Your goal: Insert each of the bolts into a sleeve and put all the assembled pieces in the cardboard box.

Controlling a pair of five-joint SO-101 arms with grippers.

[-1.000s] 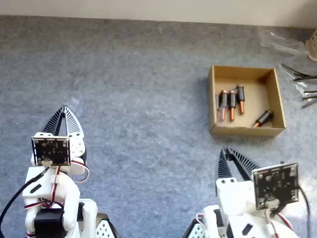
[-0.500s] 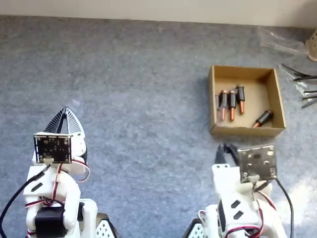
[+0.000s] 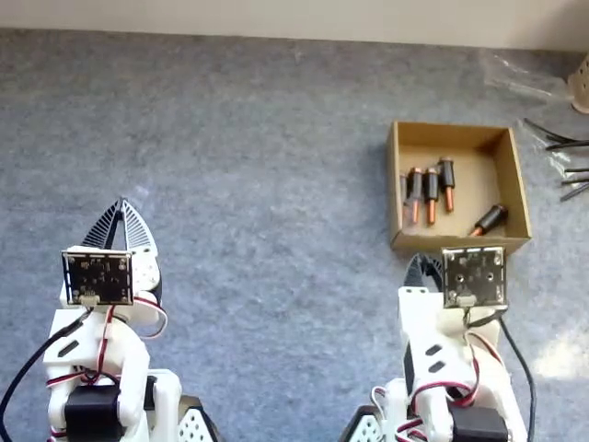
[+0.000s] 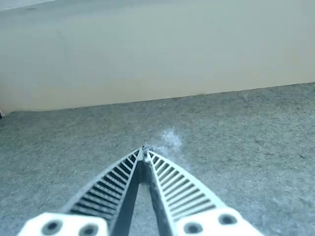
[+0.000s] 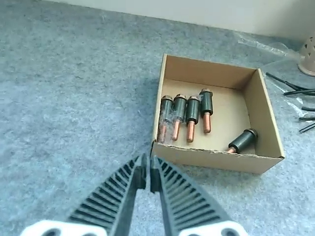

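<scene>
Five black-sleeved copper bolts (image 5: pixel 192 110) lie in the brown cardboard box (image 5: pixel 216 158). Both the left tool (image 4: pixel 145 153) and the right tool (image 5: pixel 148 162) are pressed together.

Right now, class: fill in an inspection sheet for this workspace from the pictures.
Surface: grey felt-like mat.
Job's things: open cardboard box holding five bolt-and-sleeve pieces, four in a row, one apart.
Clutter: thin black strips and clear plastic wrap at the mat's far right.
Grippers: left gripper shut, holding nothing; right gripper shut, just short of the box.
Cables: red, white and black wires on both arms.
Surroundings: pale wall beyond the mat.
</scene>
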